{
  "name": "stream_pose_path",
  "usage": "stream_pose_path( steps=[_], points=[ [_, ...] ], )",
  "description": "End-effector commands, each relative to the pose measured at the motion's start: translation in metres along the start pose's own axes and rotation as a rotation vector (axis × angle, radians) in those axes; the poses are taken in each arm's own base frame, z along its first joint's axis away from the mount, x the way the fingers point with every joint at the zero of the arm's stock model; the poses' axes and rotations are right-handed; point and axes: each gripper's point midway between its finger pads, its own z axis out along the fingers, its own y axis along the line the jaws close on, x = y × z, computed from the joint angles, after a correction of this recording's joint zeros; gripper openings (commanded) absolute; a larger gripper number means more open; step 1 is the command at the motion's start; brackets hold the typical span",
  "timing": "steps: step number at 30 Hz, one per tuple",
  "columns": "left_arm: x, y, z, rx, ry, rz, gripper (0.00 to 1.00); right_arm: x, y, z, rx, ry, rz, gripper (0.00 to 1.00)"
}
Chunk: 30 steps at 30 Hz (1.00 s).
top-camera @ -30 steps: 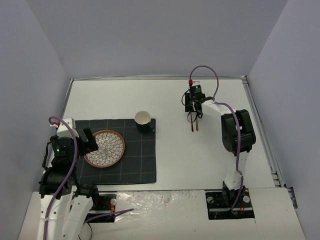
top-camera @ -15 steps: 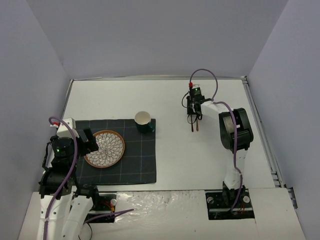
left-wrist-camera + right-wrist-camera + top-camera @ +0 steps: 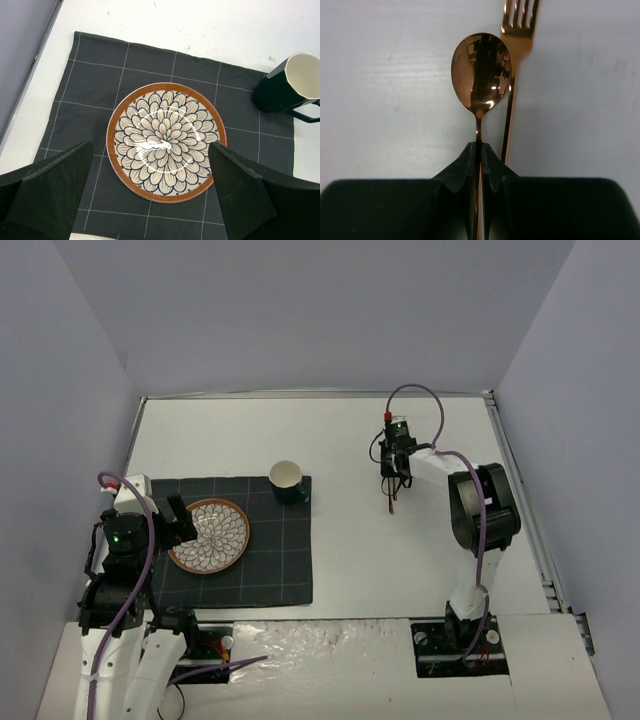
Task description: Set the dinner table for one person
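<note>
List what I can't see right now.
Right wrist: fork tine tips cut off by the top edge; handle end behind the right gripper.
Right wrist: spoon handle hidden by the gripper; lifted or resting, cannot tell.
Top view: spoon and fork too small, partly under the gripper.
Left wrist: mug handle cut off by the right edge.

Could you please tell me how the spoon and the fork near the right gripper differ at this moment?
The spoon is clamped by its handle in the right gripper; the fork lies free beside it. The spoon ends in an oval bowl, the fork in tines. Both are shiny copper-coloured metal.
</note>
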Motion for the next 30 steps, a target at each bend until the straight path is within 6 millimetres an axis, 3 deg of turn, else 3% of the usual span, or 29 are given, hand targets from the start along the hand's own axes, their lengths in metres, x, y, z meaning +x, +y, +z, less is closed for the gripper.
stream_pose_path(
  steps=[1,5,7,8,10,15,17,24,30],
  points=[
    [-0.016,-0.003,-0.001,0.011,-0.057,-0.011,0.97,-0.035,0.018,-0.069,-0.069,-0.144,0.071,0.0],
    [-0.017,-0.003,-0.002,0.014,-0.059,-0.012,0.97,-0.025,0.044,-0.106,-0.111,-0.179,0.09,0.0],
    [-0.017,-0.003,-0.002,0.015,-0.061,-0.013,0.97,-0.023,0.067,-0.129,-0.153,-0.21,0.118,0.0],
    [-0.017,-0.003,-0.002,0.015,-0.061,-0.014,0.97,-0.018,0.07,-0.131,-0.155,-0.204,0.122,0.0],
    [-0.017,-0.003,-0.002,0.014,-0.062,-0.016,0.97,-0.01,0.102,-0.155,-0.214,-0.224,0.175,0.0],
    [-0.016,-0.002,-0.003,0.011,-0.06,-0.015,0.97,0.012,0.139,-0.183,-0.254,-0.223,0.222,0.0],
    [-0.016,-0.002,-0.003,0.011,-0.062,-0.017,0.97,0.027,0.166,-0.199,-0.295,-0.218,0.23,0.0],
    [-0.016,-0.001,-0.003,0.007,-0.061,-0.017,0.97,0.06,0.23,-0.225,-0.371,-0.19,0.233,0.0],
    [-0.017,-0.001,-0.004,0.006,-0.066,-0.018,0.97,0.089,0.267,-0.221,-0.376,-0.145,0.211,0.0]
  ],
)
